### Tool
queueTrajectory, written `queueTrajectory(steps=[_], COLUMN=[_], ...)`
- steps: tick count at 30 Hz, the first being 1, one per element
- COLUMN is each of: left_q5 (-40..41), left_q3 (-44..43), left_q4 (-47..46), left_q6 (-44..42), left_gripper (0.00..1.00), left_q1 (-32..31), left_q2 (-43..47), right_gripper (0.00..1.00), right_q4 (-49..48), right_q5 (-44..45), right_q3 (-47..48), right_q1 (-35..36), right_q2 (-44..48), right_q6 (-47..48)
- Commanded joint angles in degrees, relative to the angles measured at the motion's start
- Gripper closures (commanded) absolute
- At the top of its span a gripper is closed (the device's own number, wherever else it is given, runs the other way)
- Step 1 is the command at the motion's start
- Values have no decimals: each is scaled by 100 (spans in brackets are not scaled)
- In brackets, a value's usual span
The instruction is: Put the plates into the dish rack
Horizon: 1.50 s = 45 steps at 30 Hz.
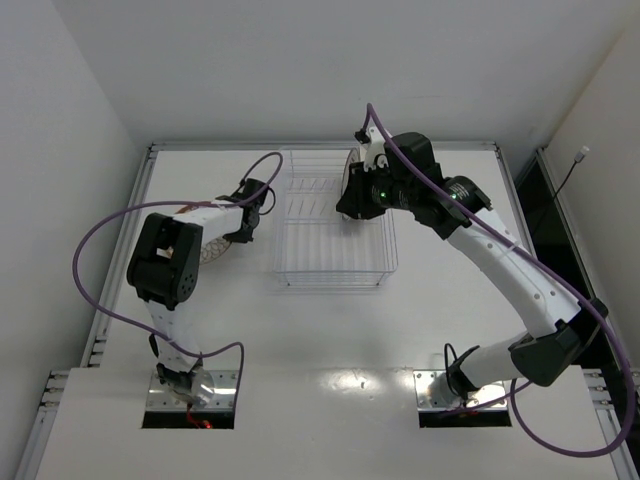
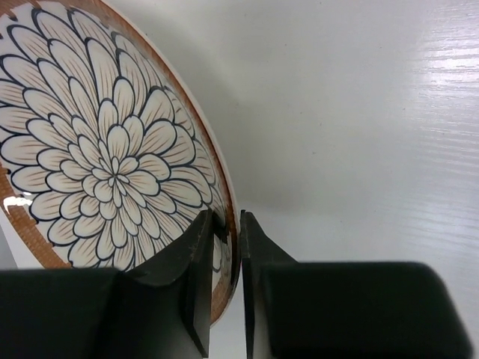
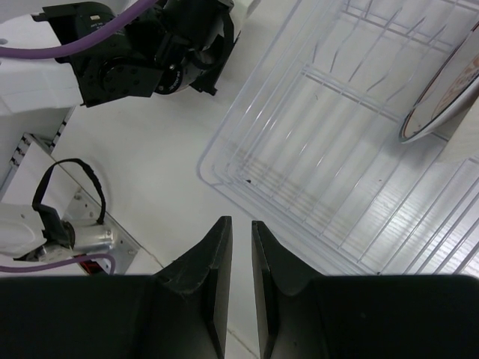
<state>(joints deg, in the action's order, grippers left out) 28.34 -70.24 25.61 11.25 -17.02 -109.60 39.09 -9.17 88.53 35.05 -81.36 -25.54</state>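
Left gripper (image 2: 228,224) pinches a plate (image 2: 97,149) by its rim. Right gripper (image 3: 241,232), nearly closed, holds nothing. A second plate (image 3: 441,93) stands on edge in the dish rack (image 3: 299,172).

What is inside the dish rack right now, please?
One patterned plate stands tilted at one end of the dish rack; the right arm covers that corner from above.

A white surface (image 1: 330,340) fills the middle, glossy enough to catch soft overhead light. A thin metal rim (image 1: 200,146) runs along its far edge. Plain white walls close it in at the back (image 1: 330,60), left (image 1: 50,150) and right (image 1: 600,110). Beside the right wall lies a dark gap (image 1: 530,190), where a thin black cable (image 1: 570,175) hangs from a small white plug (image 1: 583,153).
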Motion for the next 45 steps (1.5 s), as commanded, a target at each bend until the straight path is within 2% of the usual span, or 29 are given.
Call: queueTrajectory(steps=[1, 6, 12, 16, 20, 24, 27, 30, 31, 33, 34, 36, 37, 41, 45], left_q5=[-647, -513, -4, -592, -873, -1207, -1944, -3033, -3680, -4307, -4789, -5205, -5494, -6085, -6086], left_q3=[98, 230, -173, -376, -780, -1483, -1984, -2424, -2485, -2486, -2234, -1978, -1854, -1590, -1590], left_q4=[164, 164, 682, 683, 683, 683, 358, -125, -491, -950, -1526, -2144, -2748, -4017, -4932], left_q6=[677, 827, 1309, 1512, 1582, 1635, 1696, 2003, 2100, 2451, 2609, 3100, 3260, 3972, 4552], left_gripper=[100, 100, 100, 100, 100, 100, 100, 100, 100, 100, 100, 100, 100, 100, 100], left_q1=[84, 84, 251, 620, 621, 621, 621, 621, 621, 621, 621, 621, 621, 559, 165], left_q2=[210, 878, 1757, 2625, 3119, 3322, 3410, 3410, 3341, 3279, 3279, 3226, 3165, 2814, 2392], right_gripper=[86, 86, 86, 86, 86, 86, 86, 86, 86, 86, 86, 86, 86, 86, 84], right_q4=[-69, 143, 266, 266, 335, 406, 459, 406, 406, 406, 467, 468, 468, 521, 590], right_q5=[-94, -94, -32, -32, 20, 143, 196, 196, 248, 249, 319, 459, 573, 881, 1136], right_q3=[244, 358, 305, 121, 59, 59, -11, -213, -213, -275, -275, -337, -406, -556, -556], right_q1=[37, 37, 37, 37, -15, -16, -16, -16, -16, -16, -16, -16, -16, -16, -68], right_q2=[156, 156, 261, 454, 507, 665, 718, 841, 894, 947, 1016, 1148, 1201, 1518, 1667], right_q6=[-56, -56, -56, -109, -109, -56, -4, -4, -4, -4, 57, 58, 58, 58, 58])
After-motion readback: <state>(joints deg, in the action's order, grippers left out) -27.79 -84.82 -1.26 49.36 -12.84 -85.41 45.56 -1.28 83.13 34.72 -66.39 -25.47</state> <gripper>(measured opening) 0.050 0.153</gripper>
